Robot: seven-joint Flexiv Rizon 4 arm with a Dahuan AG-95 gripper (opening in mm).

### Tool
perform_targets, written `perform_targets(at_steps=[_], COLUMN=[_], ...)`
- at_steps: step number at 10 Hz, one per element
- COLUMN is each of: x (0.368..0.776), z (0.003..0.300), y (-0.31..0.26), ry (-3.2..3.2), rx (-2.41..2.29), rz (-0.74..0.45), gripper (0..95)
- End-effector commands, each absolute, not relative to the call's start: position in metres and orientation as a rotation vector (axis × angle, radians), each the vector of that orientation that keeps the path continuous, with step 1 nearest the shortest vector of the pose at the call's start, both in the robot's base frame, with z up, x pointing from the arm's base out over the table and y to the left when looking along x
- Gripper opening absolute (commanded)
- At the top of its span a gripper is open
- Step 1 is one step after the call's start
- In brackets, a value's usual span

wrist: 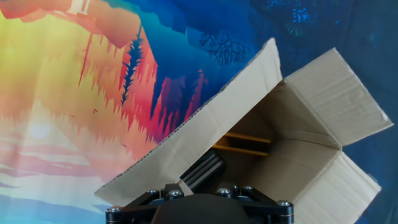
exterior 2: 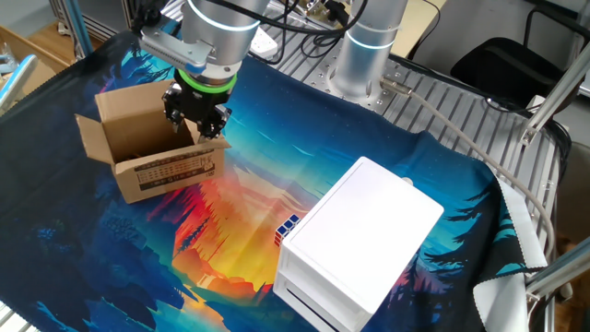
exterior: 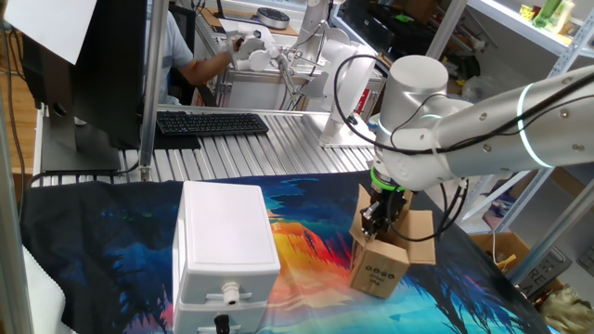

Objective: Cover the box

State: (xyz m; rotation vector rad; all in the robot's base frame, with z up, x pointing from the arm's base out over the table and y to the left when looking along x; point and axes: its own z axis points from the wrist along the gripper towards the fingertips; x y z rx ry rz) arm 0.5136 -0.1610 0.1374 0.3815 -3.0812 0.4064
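The small brown cardboard box (exterior 2: 166, 175) stands open on the painted cloth, black print on its side; it shows in both fixed views (exterior: 380, 269) and in the hand view (wrist: 311, 155). My gripper (exterior 2: 196, 124) is at the box's rim, over one long top flap (wrist: 205, 124). That flap stands tilted between the fingers. A black ribbed object (wrist: 204, 171) is inside the box. The jaws look partly open. The other flaps spread outward. Something orange (wrist: 242, 143) lies inside the box.
A large white plastic case (exterior 2: 359, 240) with a front connector (exterior: 227, 295) stands on the cloth beside the box. The robot base (exterior 2: 364, 55) is behind on the slatted metal table. A keyboard (exterior: 212, 122) and a person are at the far side.
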Motion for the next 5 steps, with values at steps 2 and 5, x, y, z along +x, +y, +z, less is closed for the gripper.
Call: perform_targets(at_steps=[2,5], x=[0.5137,0.5137], z=[0.1373,0.1373], y=[-0.1609,-0.1609], ry=[-3.091,-3.092], rx=[0.380,0.375], rz=[0.361,0.354], gripper=[38.0,38.0])
